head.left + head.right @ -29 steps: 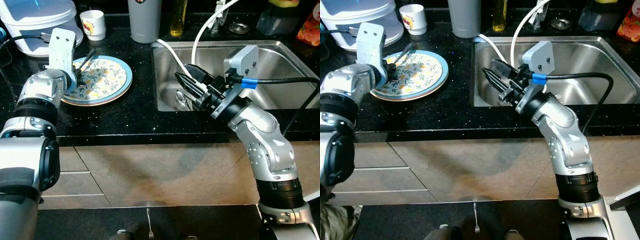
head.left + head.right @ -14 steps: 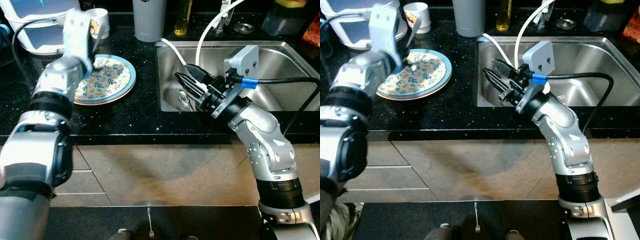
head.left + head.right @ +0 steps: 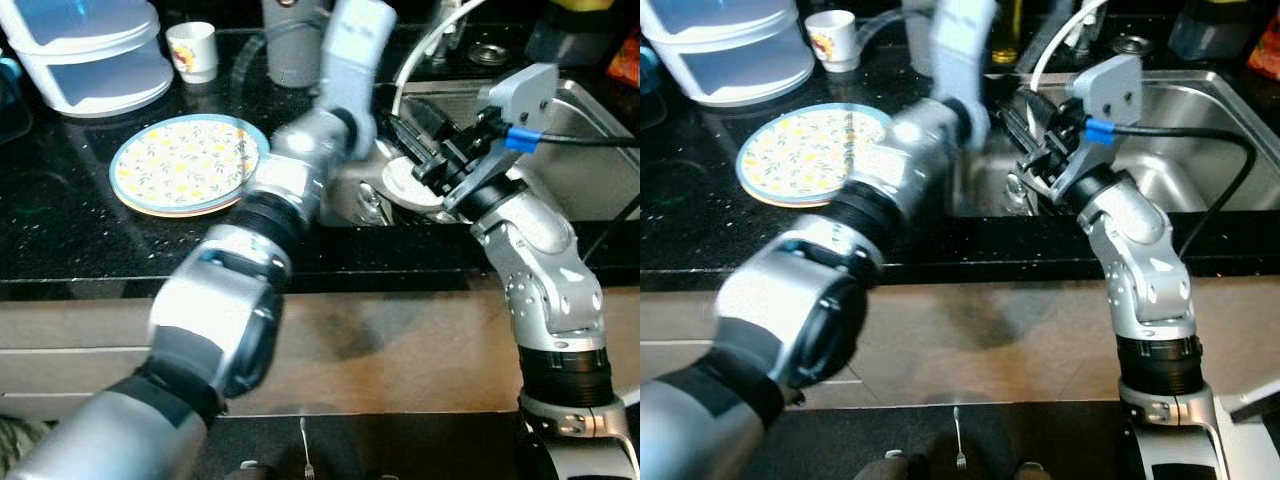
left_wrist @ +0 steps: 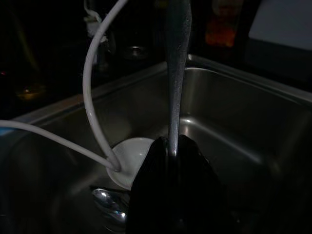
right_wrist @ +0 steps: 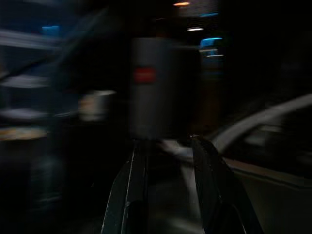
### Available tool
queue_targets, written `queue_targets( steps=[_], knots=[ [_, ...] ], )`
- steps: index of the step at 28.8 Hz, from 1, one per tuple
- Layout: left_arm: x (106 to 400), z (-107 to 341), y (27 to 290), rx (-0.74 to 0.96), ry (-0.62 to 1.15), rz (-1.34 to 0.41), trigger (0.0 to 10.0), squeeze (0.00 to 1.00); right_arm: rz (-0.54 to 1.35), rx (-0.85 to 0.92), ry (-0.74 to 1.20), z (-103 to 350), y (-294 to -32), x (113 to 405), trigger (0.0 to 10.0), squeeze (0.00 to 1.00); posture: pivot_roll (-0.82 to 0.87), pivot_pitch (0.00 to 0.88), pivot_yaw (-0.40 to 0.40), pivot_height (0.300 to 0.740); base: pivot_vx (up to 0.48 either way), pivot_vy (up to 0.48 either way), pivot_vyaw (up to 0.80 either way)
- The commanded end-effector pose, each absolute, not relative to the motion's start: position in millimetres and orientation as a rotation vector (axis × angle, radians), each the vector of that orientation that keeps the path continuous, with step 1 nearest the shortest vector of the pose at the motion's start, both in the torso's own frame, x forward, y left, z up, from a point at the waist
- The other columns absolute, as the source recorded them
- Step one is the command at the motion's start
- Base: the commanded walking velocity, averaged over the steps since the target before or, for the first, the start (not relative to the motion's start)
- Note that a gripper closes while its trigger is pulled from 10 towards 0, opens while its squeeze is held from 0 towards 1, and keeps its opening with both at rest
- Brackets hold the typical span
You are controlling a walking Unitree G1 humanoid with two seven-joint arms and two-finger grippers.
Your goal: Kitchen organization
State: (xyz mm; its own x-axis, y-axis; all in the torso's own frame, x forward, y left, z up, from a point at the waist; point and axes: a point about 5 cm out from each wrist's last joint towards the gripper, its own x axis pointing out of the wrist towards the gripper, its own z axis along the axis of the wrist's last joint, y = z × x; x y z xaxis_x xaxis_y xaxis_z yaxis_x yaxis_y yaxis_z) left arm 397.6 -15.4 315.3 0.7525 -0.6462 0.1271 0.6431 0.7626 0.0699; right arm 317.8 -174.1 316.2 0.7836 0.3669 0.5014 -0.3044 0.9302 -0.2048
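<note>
My left gripper [image 4: 171, 146] is clenched on the handle of a metal utensil [image 4: 176, 68] and reaches over the steel sink [image 3: 590, 150], where a small white dish [image 4: 130, 158] lies by the drain. My right gripper [image 5: 165, 146] hovers at the sink's left edge, its fingers apart and grasping nothing. The floral plate [image 3: 185, 165] rests on the black counter [image 3: 60, 230].

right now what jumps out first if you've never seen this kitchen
The left arm sweeps blurred across the counter to the sink, its gripper shut on a metal utensil above a white dish in the basin. The right gripper hangs at the sink's left edge, jaws apart. A flowered plate sits on the black counter.
</note>
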Motion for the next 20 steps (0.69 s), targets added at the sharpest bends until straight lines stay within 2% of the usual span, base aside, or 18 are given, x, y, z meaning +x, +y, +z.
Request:
queue_targets(
  steps=[1,2,3,5,6,11,15,18,20],
  knots=[
    [397,320,-17,0.008,-0.174,-0.679,10.0,1.00,0.258,-0.113,-0.597,322,-188,318,10.0,0.00,-0.03,0.109,0.087,0.740,0.000,0.000,0.00],
    [397,320,-17,0.008,-0.174,-0.679,10.0,1.00,0.258,-0.113,-0.597,322,-188,318,10.0,0.00,-0.03,0.109,0.087,0.740,0.000,0.000,0.00],
    [397,333,-12,-0.034,-0.244,-0.678,10.0,0.09,0.199,-0.094,-0.612,325,-197,318,10.0,0.00,-0.02,0.113,0.080,0.740,0.000,0.000,0.00],
    [398,340,-9,-0.027,-0.287,-0.657,10.0,0.09,0.182,-0.085,-0.618,326,-199,318,10.0,0.00,-0.02,0.114,0.078,0.740,0.000,0.000,0.00],
    [398,347,-3,-0.007,-0.341,-0.615,10.0,0.00,0.156,-0.077,-0.625,327,-202,318,10.0,0.00,-0.01,0.116,0.069,0.740,0.000,0.000,0.00],
    [396,370,27,0.025,-0.556,-0.525,10.0,0.00,0.050,-0.094,-0.633,322,-209,321,10.0,0.00,0.01,0.123,0.047,0.740,0.000,0.000,0.00],
    [388,360,48,0.051,-0.617,-0.534,10.0,0.00,0.010,-0.058,-0.630,313,-210,316,10.0,0.00,0.02,0.123,0.041,0.740,0.000,0.000,0.00],
    [372,331,82,0.072,-0.625,-0.455,10.0,0.00,-0.059,-0.045,-0.611,298,-215,309,10.0,0.00,0.04,0.125,0.029,0.740,0.000,0.000,0.00],
    [372,331,82,0.072,-0.625,-0.455,10.0,0.00,-0.059,-0.045,-0.611,298,-215,309,10.0,0.00,0.04,0.125,0.029,0.740,0.000,0.000,0.00]
  ],
)
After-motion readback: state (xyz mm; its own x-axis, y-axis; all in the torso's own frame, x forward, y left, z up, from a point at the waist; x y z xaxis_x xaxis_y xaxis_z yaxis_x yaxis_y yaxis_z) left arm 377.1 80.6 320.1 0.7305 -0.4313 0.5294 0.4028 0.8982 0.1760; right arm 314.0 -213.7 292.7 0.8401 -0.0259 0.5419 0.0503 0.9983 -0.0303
